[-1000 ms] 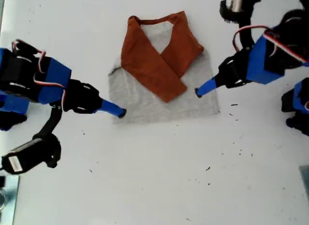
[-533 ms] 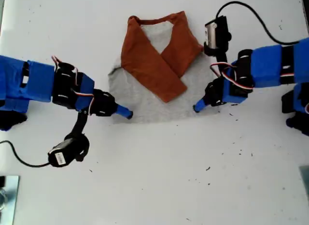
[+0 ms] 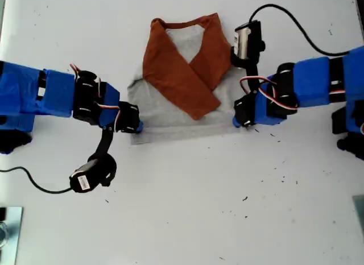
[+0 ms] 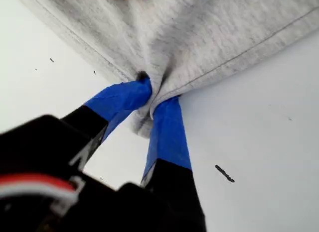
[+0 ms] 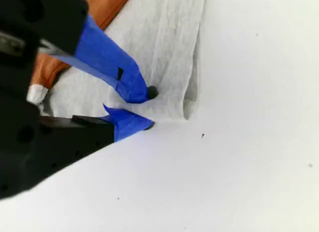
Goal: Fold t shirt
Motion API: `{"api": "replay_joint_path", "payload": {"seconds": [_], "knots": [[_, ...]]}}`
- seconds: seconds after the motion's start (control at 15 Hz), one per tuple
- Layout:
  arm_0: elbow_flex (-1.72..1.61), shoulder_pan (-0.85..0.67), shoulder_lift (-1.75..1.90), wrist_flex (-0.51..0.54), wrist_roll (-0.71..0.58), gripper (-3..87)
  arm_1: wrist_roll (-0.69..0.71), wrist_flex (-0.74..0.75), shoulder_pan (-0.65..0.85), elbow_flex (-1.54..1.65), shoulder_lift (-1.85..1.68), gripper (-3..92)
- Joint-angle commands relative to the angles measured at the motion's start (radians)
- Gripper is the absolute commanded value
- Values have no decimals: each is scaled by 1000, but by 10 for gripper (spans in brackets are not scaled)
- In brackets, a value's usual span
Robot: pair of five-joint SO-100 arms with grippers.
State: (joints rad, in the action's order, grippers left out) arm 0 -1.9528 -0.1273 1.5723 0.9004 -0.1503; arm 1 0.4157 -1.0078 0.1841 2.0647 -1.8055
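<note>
**Both hem corners taken up for the fold**

Lies flat on the white table point(image 3: 187, 219), the t shirt point(image 3: 170, 120), collar point(image 3: 182, 25) toward the table's far edge in the exterior view and grey hem toward the near edge. Has both rust-orange sleeves point(image 3: 176, 77) already crossed in over the chest, so that only the body is left to double over.

Clamps hard on a hem corner with my first gripper point(image 4: 152, 100) — the grey cloth puckered and bunched between the two blue-taped jaws, pinched clear of the table. Looks a firm bite, taken right at the corner so that the edge can be carried without the body sagging away.

Straddles the hem close to the other corner with my second gripper point(image 5: 144, 108): one jaw tip on top of the cloth, the other at the hem's edge against the table, a narrow gap between them. Has bitten down with that pair on the edge.

Shows, in the exterior view, one arm at each end of the hem, reaching in from opposite sides of the table — a matched hold, judged to be for lifting the hem evenly and laying it up toward the collar. Risks a skewed fold if one corner slips.
</note>
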Motion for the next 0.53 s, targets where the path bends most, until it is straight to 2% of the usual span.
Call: {"api": "replay_joint_path", "payload": {"seconds": [0.0,0.2,0.33,0.47], "knots": [[69,86,57,38,-12,-3,20,-67,-86,3,-149,32],[71,253,135,37,48,-3,-46,-112,-285,35,-374,32],[71,367,133,20,117,-3,-107,-118,-422,-14,-360,32],[97,414,150,-5,126,-3,-98,-101,-445,-75,-351,32]]}}
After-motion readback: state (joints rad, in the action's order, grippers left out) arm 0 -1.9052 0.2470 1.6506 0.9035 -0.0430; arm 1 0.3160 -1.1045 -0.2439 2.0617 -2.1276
